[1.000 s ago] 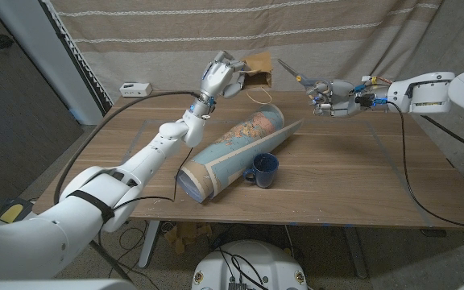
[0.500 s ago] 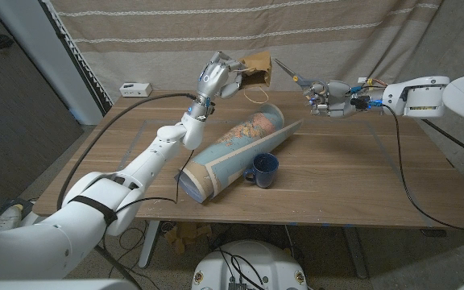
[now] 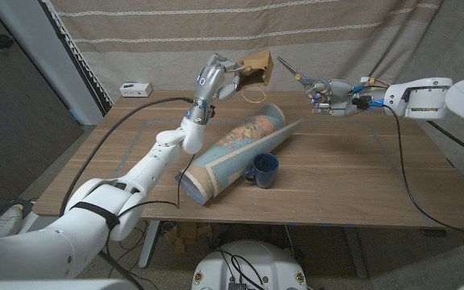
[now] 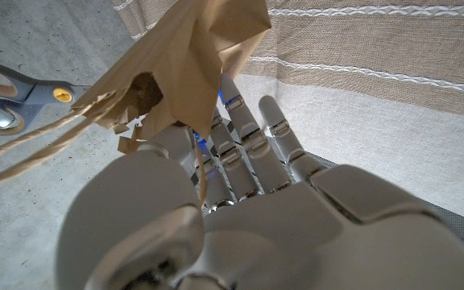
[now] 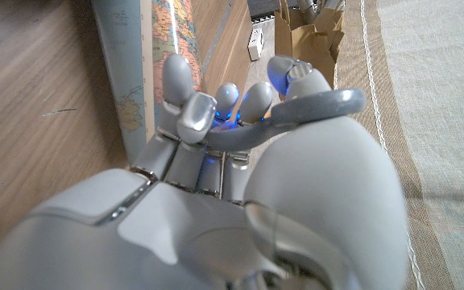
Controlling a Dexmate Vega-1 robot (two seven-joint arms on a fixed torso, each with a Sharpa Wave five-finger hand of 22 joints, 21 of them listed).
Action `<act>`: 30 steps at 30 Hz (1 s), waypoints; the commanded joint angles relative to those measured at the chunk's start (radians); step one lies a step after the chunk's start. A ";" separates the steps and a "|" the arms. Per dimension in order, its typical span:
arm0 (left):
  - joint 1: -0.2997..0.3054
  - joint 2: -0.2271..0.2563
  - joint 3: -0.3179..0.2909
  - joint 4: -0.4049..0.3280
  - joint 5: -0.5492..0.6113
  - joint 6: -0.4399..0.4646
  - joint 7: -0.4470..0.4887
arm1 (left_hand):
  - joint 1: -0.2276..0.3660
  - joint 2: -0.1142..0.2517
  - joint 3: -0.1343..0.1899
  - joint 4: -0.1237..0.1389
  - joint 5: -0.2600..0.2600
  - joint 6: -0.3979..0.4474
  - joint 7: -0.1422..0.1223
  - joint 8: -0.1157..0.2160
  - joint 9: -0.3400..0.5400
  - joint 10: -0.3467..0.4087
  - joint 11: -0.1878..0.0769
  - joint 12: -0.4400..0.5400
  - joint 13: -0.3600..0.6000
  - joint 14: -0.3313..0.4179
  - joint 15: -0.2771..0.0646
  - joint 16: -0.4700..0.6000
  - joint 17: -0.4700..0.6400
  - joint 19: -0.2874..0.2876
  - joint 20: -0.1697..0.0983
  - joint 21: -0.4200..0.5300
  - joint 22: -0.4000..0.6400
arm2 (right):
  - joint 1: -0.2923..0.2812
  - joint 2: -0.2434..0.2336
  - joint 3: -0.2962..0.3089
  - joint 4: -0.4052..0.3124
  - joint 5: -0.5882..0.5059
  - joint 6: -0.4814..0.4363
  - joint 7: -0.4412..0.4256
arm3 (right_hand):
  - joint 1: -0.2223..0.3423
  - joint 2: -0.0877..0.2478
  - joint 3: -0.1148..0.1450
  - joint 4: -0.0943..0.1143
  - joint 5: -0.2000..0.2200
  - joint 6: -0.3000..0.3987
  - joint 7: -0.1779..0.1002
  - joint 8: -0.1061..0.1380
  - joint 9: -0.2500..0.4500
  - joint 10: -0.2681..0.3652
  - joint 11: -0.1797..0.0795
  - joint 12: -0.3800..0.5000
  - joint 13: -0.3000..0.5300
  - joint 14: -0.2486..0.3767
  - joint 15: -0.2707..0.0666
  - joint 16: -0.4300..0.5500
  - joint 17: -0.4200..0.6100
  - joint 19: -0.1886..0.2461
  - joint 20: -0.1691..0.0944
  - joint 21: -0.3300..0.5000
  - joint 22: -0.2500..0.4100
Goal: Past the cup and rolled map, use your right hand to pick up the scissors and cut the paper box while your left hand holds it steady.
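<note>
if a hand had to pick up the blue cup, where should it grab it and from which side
Probably by the handle, coming from the table's front edge. The blue cup stands upright with its handle toward the front-left, and the rolled map lies close behind it, blocking that side. The open rim also offers a top-down pinch.

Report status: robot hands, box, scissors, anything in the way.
Left robot hand holds the paper box up off the table. Right robot hand grips the scissors, tips near the box, no cut visible. Rolled map and cup lie below, clear.
</note>
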 commanded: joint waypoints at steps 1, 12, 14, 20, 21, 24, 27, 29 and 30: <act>0.027 -0.007 -0.030 -0.024 -0.006 -0.020 0.000 | 0.005 0.019 0.007 -0.002 -0.006 0.010 0.003 -0.001 0.001 0.023 -0.015 -0.002 -0.002 -0.006 -0.067 -0.001 0.002 -0.005 -0.140 0.013 0.000 | -0.029 -0.015 0.023 -0.006 0.001 0.022 0.006 | 0.066 0.076 0.189 0.179 0.008 0.010 -0.008 0.131 0.432 0.342 -0.175 0.041 -0.004 0.121 -0.155 0.004 0.003 -0.006 -0.114 0.017 -0.007; 0.051 0.010 -0.017 -0.070 -0.021 0.006 0.000 | 0.005 0.021 0.007 -0.002 -0.011 0.009 0.004 0.001 0.001 0.026 -0.015 0.000 -0.003 -0.007 -0.067 0.000 0.002 -0.009 -0.140 0.017 0.001 | -0.022 -0.011 0.009 0.004 -0.015 0.025 0.031 | 0.059 0.073 0.203 0.179 0.012 0.016 -0.008 0.115 0.435 0.342 -0.171 0.035 0.025 0.124 -0.155 0.005 0.002 -0.031 -0.115 0.083 -0.068; 0.051 0.016 -0.010 -0.074 -0.023 0.009 0.000 | 0.005 0.021 0.007 -0.002 -0.012 0.007 0.007 0.001 0.001 0.026 -0.015 0.001 -0.003 -0.007 -0.066 0.000 0.002 -0.010 -0.141 0.018 0.001 | -0.020 -0.011 0.007 0.006 -0.016 0.024 0.035 | 0.058 0.073 0.204 0.179 0.011 0.012 -0.007 0.120 0.448 0.343 -0.172 0.033 0.024 0.124 -0.155 0.005 0.002 -0.032 -0.116 0.086 -0.073; 0.056 0.041 0.013 -0.093 -0.036 0.028 0.000 | 0.004 0.023 0.007 -0.001 -0.015 0.010 0.005 0.002 -0.001 0.031 -0.015 0.004 -0.003 -0.003 -0.067 0.003 0.003 -0.012 -0.139 0.020 0.001 | -0.018 -0.012 0.005 0.009 -0.024 0.025 0.050 | 0.056 0.072 0.208 0.178 0.010 0.012 -0.008 0.112 0.448 0.344 -0.173 0.025 0.024 0.124 -0.155 0.005 0.002 -0.035 -0.116 0.094 -0.097; 0.058 0.044 0.016 -0.097 -0.039 0.031 0.000 | 0.004 0.023 0.007 -0.001 -0.015 0.008 0.005 0.003 0.000 0.031 -0.016 0.004 -0.003 -0.002 -0.067 0.003 0.003 -0.013 -0.138 0.020 0.001 | -0.019 -0.012 0.005 0.010 -0.023 0.025 0.049 | 0.056 0.072 0.208 0.178 0.010 0.013 -0.007 0.111 0.447 0.344 -0.173 0.025 0.025 0.124 -0.155 0.005 0.002 -0.034 -0.116 0.095 -0.098; 0.059 0.052 0.028 -0.102 -0.048 0.037 0.000 | 0.005 0.024 0.008 -0.002 -0.016 0.010 0.006 0.004 0.000 0.030 -0.015 0.002 -0.005 -0.001 -0.067 0.004 0.003 -0.013 -0.140 0.021 0.002 | -0.016 -0.009 0.001 0.015 -0.024 0.023 0.054 | 0.056 0.072 0.209 0.178 0.009 0.014 -0.008 0.108 0.445 0.345 -0.171 0.022 0.026 0.123 -0.155 0.004 0.002 -0.034 -0.117 0.096 -0.105; 0.060 0.058 0.036 -0.103 -0.053 0.042 0.000 | 0.005 0.023 0.008 -0.002 -0.017 0.011 0.006 0.005 0.000 0.032 -0.015 0.003 -0.006 -0.001 -0.067 0.004 0.003 -0.014 -0.139 0.022 0.002 | -0.014 -0.007 -0.003 0.017 -0.030 0.024 0.055 | 0.056 0.072 0.210 0.178 0.009 0.013 -0.008 0.105 0.446 0.346 -0.171 0.019 0.026 0.125 -0.155 0.004 0.002 -0.031 -0.118 0.099 -0.115; 0.063 0.060 0.040 -0.105 -0.059 0.045 0.000 | 0.004 0.024 0.008 -0.001 -0.017 0.009 0.007 0.005 0.000 0.032 -0.015 0.003 -0.006 -0.001 -0.067 0.004 0.003 -0.014 -0.138 0.022 0.001 | -0.010 -0.004 -0.007 0.020 -0.030 0.022 0.052 | 0.054 0.072 0.210 0.178 0.009 0.017 -0.009 0.096 0.434 0.345 -0.174 0.016 0.026 0.128 -0.156 0.004 0.002 -0.031 -0.120 0.098 -0.121; 0.063 0.062 0.042 -0.105 -0.063 0.044 0.000 | 0.005 0.024 0.008 -0.002 -0.017 0.012 0.011 0.005 -0.001 0.031 -0.015 0.002 -0.008 0.000 -0.067 0.004 0.003 -0.014 -0.139 0.023 0.001 | -0.010 -0.003 -0.007 0.020 -0.027 0.020 0.050 | 0.054 0.072 0.211 0.178 0.008 0.018 -0.007 0.095 0.433 0.347 -0.173 0.017 0.028 0.128 -0.155 0.004 0.002 -0.031 -0.120 0.098 -0.125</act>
